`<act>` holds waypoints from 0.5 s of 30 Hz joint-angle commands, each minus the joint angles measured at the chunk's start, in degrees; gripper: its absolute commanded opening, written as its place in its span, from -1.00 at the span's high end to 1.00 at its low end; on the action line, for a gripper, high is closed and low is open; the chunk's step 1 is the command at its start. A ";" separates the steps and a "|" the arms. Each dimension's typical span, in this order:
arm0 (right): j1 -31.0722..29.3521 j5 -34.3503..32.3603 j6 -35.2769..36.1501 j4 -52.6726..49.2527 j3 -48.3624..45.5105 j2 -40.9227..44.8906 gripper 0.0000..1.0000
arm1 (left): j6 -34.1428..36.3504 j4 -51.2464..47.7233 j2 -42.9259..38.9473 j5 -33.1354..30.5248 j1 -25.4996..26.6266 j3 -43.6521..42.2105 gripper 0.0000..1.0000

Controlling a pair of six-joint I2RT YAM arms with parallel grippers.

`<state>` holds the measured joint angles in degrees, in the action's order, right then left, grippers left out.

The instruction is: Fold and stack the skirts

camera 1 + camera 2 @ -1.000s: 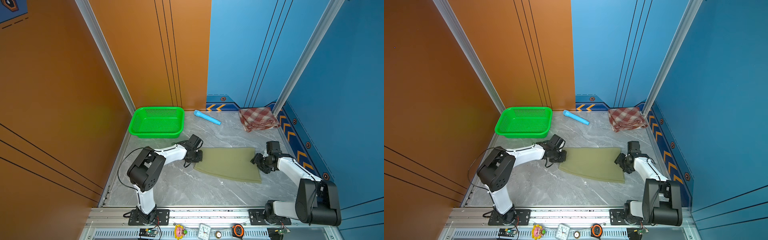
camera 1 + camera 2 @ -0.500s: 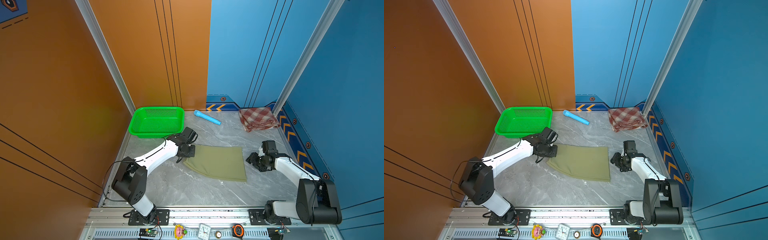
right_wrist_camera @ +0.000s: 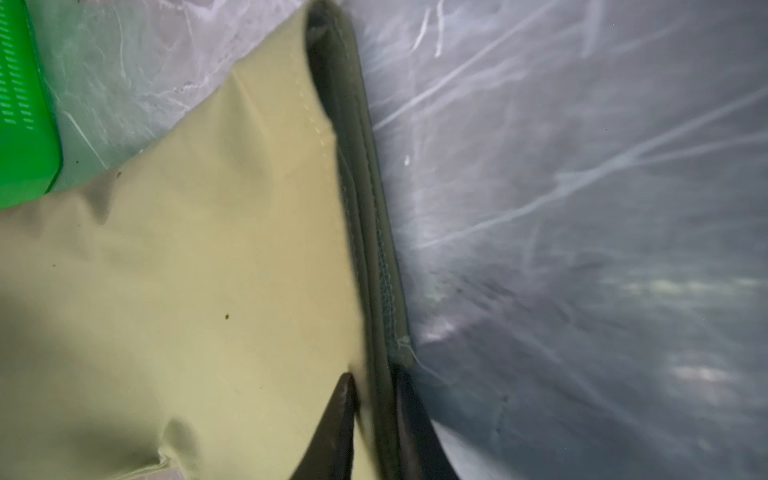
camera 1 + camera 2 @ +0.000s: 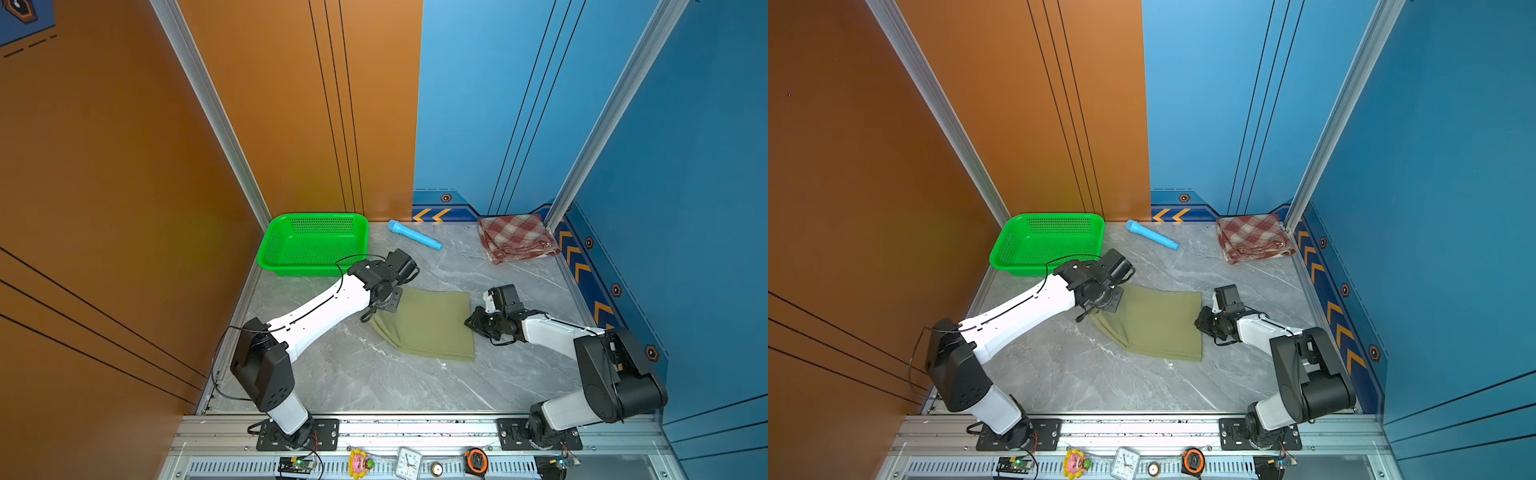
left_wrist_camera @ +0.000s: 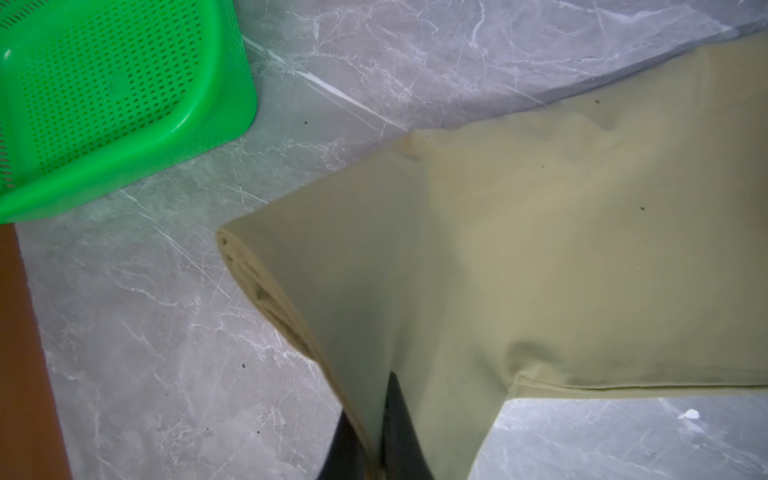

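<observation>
The olive skirt fills most of the view, folded, with its layered edge (several plies show there) turned toward the basket. The left gripper pinches the skirt's cloth, with a dark finger on each side, and the cloth is drawn into a ridge toward it. The green mesh basket sits near the skirt, not touching it, with grey marble table between them.

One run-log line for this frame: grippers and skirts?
left gripper: shut on olive skirt, at a corner | right gripper: closing on its opposite hem | plaid skirt: folded, far right corner
</observation>
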<state>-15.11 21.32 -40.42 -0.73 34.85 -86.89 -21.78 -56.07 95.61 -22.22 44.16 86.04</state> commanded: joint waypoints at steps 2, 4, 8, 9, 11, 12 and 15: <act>-2.29 1.09 -5.15 8.81 -2.07 -3.59 0.84 | 1.21 -6.31 5.56 -7.24 4.11 7.18 1.00; -3.91 1.00 -7.96 13.03 -2.87 -4.86 0.89 | 1.14 -8.79 9.57 -9.41 6.63 11.25 1.00; -7.37 -0.07 -12.28 19.49 -3.55 -7.50 0.96 | 0.56 -10.65 16.06 -8.31 10.22 17.34 1.00; -8.30 -0.44 -13.55 21.31 -3.65 -8.29 0.98 | 0.38 -10.74 17.49 -7.84 11.04 18.64 1.00; -9.85 -0.90 -15.03 23.56 -3.56 -9.28 0.99 | -0.03 -10.79 20.13 -6.46 12.17 20.93 1.00; -10.52 -1.63 -15.56 24.16 -3.58 -9.60 1.00 | -0.27 -10.80 21.59 -5.56 12.53 22.06 1.00; -11.25 -2.50 -16.49 25.63 -4.68 -9.62 0.99 | -0.92 -10.77 25.32 -3.55 13.36 24.97 1.00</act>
<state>-25.61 21.19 -53.84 23.53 32.38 -95.31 -21.45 -64.75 118.65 -27.75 56.88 107.92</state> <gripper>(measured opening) 0.056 0.070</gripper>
